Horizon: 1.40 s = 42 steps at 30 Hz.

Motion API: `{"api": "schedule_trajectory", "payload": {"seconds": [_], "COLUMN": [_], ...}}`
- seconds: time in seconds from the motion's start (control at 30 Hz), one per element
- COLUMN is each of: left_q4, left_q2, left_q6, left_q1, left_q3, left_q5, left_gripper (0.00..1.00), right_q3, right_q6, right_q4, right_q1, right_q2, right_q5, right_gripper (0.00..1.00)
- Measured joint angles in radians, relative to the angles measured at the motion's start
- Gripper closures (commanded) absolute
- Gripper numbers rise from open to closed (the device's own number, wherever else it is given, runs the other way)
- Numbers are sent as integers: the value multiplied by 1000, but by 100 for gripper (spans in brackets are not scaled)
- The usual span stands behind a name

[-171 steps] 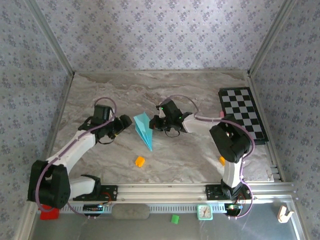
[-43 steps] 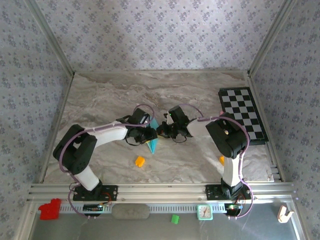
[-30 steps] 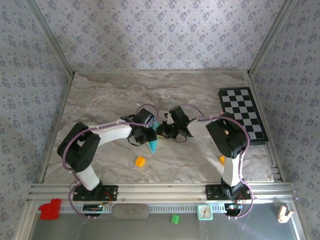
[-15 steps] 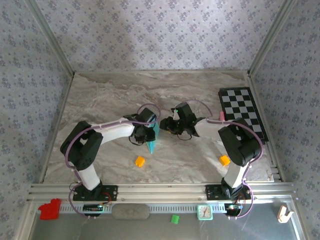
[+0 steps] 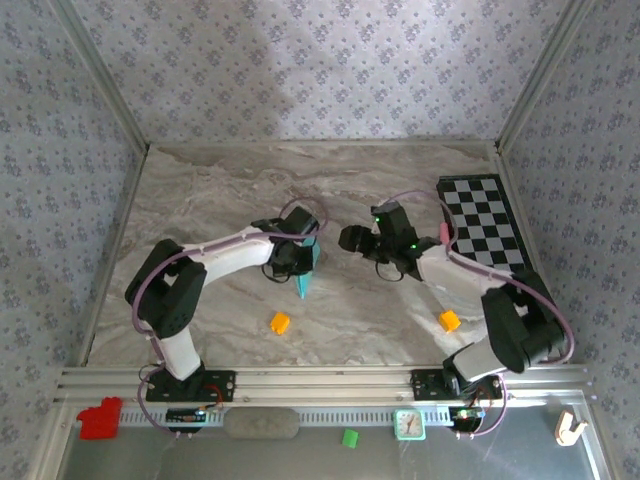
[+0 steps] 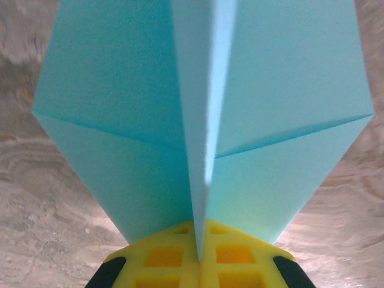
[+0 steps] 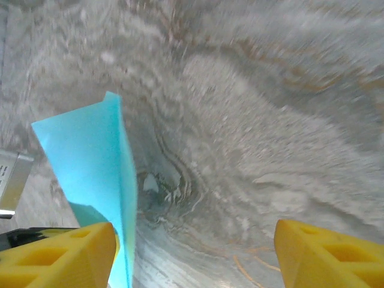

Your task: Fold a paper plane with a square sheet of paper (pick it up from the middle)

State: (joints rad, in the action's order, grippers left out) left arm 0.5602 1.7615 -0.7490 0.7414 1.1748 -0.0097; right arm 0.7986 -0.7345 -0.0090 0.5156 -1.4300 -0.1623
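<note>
Since releasing with right gripper [image 5: 352, 238], now wide and backed off centre-right, holds paper plane [image 5: 304, 284] by centre crease in clamped left gripper [image 5: 303, 258] alone; handover likely done.

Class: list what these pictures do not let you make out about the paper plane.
Top external: the paper plane is mostly hidden under the left gripper; a pointed tip sticks out.
Left wrist: its far end is cut off by the top edge.
Right wrist: its lower part runs off the bottom edge; the table is blurred.
</note>
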Motion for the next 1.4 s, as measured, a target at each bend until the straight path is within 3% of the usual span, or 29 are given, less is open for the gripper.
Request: {"api": "schedule_trajectory", "payload": {"seconds": [0.23, 0.43, 0.63, 1.4], "left_q4": [53, 128, 195, 233], "left_q2": [129, 322, 481, 571], "left_q6": [109, 184, 230, 236], "left_q1": [-66, -140, -153, -160], "left_q3": [250, 499, 685, 747], "left_q5": [-53, -81, -97, -145], "left_gripper": [93, 91, 92, 73], "right_q3": [-57, -63, -63, -63], "right_q6": [48, 60, 58, 39], "right_q4": [-38, -58, -80, -109], "right_q1": [-34, -42, -64, -111], "right_q2": [139, 145, 148, 166], "right_q5": [102, 102, 76, 42], "right_gripper": [21, 20, 21, 22]}}
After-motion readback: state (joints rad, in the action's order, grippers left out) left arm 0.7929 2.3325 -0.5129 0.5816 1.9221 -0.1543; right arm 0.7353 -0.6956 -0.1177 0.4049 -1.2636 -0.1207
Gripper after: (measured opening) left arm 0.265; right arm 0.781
